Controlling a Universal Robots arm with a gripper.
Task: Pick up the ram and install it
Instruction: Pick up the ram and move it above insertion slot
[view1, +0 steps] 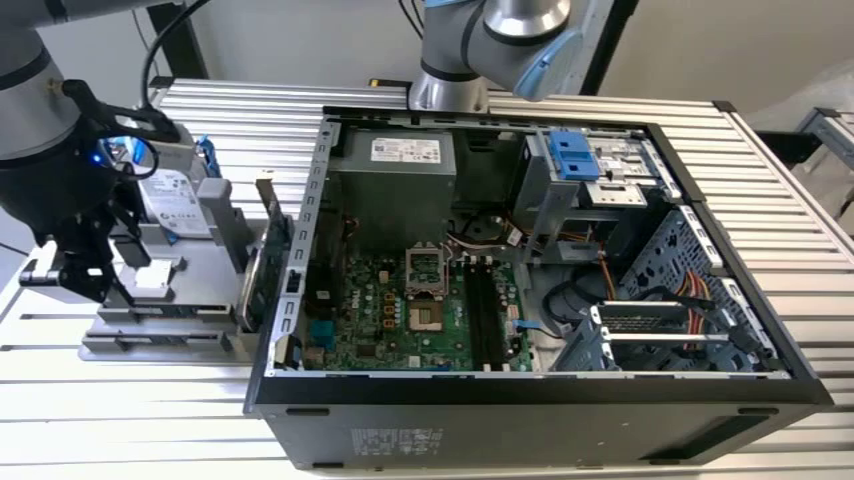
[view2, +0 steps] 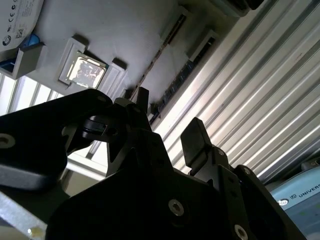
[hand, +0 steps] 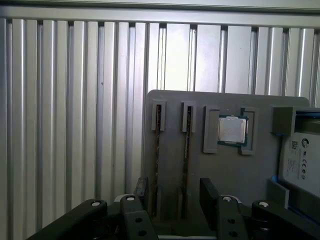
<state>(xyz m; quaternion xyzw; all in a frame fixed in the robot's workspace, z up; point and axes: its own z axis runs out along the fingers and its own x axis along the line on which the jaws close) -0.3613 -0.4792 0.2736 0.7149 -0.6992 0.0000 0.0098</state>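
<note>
Two ram sticks stand on edge in slots of a grey parts holder (hand: 230, 180): one stick (hand: 157, 150) nearer the holder's edge, the other (hand: 186, 150) beside it. Both wrist views show them, the second as thin dark strips (view2: 174, 85). My gripper (hand: 175, 192) hovers above the holder, open, with nothing between its black fingers (hand: 207, 190). Both sticks lie in line with the gap between the fingers (view2: 196, 140), apart from them. In the exterior view the gripper (view1: 96, 285) hangs over the holder (view1: 167, 335) at the exterior view's left, beside the open computer case (view1: 534, 395).
On the holder also lie a processor chip (hand: 232, 130) and a silver hard drive in a blue frame (view1: 174, 200). A green card (view1: 274, 265) stands upright between holder and case. The motherboard's long black memory slots (view1: 489, 312) lie inside the case, right of the processor socket (view1: 427, 270).
</note>
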